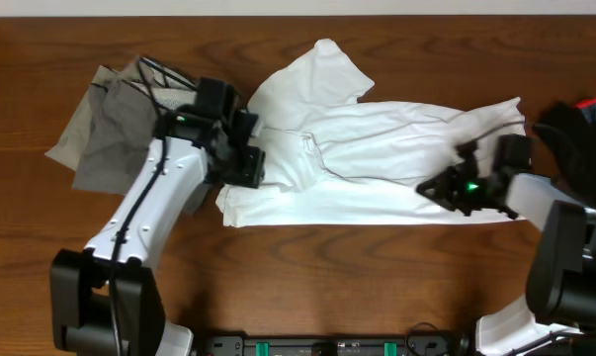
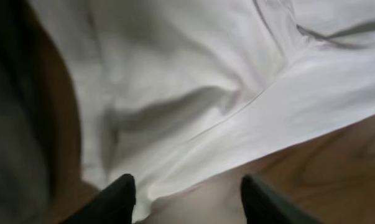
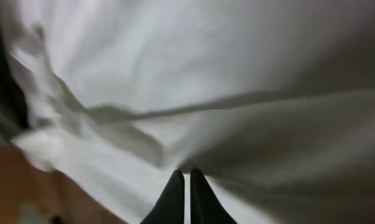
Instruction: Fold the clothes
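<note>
Nearest the arms' bases, bare wood of the desk (image 1: 327,277) ran along the front. Beyond it the shirt (image 1: 377,148) lay spread across the middle of the desk, white, crumpled, lengthwise left to right, with one sleeve sticking out toward the far edge.

The left hand (image 1: 246,163) sat over the shirt's left end. The left wrist view showed its fingers (image 2: 119,199) apart and open, with the shirt's hem and a strip of wood between them; nothing was gripped.

The right hand (image 1: 444,188) sat on the shirt's right part, near the front hem. Its fingers (image 3: 175,196) were closed together on the cloth, pinching a fold, with creases running out from the tips.

Farther left, grey trousers (image 1: 105,133) lay rumpled behind the left arm, just beside the shirt. At the far right edge lay a black garment (image 1: 584,129), partly out of view.
</note>
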Available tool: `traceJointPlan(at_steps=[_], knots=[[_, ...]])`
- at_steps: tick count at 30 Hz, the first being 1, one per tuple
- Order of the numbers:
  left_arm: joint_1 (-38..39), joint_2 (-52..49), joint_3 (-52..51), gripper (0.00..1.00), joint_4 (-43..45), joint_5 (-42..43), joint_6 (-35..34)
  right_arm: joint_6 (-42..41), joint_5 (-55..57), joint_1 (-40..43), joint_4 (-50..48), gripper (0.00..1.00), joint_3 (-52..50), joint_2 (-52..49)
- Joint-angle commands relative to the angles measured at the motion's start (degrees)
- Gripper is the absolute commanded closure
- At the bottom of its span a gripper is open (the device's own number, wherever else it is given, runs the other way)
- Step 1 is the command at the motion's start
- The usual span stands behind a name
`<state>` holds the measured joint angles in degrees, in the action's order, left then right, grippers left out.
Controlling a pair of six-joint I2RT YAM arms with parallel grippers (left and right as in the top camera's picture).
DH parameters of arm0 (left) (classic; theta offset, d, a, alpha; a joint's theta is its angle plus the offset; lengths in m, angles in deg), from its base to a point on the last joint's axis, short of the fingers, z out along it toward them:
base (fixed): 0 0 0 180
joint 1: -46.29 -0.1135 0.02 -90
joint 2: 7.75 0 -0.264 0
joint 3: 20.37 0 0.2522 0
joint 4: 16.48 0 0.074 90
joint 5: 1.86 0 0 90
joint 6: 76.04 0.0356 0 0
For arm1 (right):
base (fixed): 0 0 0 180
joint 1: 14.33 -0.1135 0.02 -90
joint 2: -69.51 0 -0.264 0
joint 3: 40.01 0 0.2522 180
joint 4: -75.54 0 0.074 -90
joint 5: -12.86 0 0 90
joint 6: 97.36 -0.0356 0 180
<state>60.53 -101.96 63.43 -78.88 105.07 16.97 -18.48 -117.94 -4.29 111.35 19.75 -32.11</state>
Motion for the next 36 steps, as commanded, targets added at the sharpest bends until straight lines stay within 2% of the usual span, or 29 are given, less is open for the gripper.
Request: traceJointPlan(at_steps=[1, 8, 16, 20, 24, 28, 30, 34, 36], knots=[[0.63, -2.71, -3.78, 0.43, 2.29, 0.59, 0.31, 2.99, 7.26, -4.37, -1.36, 0.95, 0.02, 0.13], [0.63, -4.92, -9.73, 0.43, 7.37, 0.42, 0.31, 0.13, 12.61, -9.66, -7.43, 0.96, 0.02, 0.13], [0.63, -4.94, -11.8, 0.43, 9.29, -2.27, 0.35, -5.18, 16.35, -9.62, -21.07, 0.96, 0.24, 0.15], [0.61, -4.94, -11.82, 0.43, 8.74, -5.66, 0.35, -4.42, 12.76, -7.93, -18.08, 0.96, 2.21, 0.52], [0.61, -4.94, -11.8, 0.43, 8.85, -6.84, 2.12, 4.94, -2.45, -8.04, -6.97, 0.98, 5.7, 0.59], [0.57, -4.94, -11.82, 0.43, 9.16, -12.24, 2.1, 11.21, -5.22, -11.47, 2.14, 0.97, 6.16, 0.59], [0.57, -4.94, -11.82, 0.48, 9.09, -14.21, 2.1, 15.15, -5.01, -13.88, 4.26, 0.95, 6.16, 0.59], [0.57, -5.07, -11.82, 0.73, 9.14, -15.08, 2.1, 15.67, 1.9, -18.51, 4.31, 0.94, 6.08, 0.57], [0.57, -5.29, -11.87, 0.75, 9.14, -15.08, 2.1, 14.47, 8.31, -20.13, 3.89, 0.94, 6.05, 0.48]])
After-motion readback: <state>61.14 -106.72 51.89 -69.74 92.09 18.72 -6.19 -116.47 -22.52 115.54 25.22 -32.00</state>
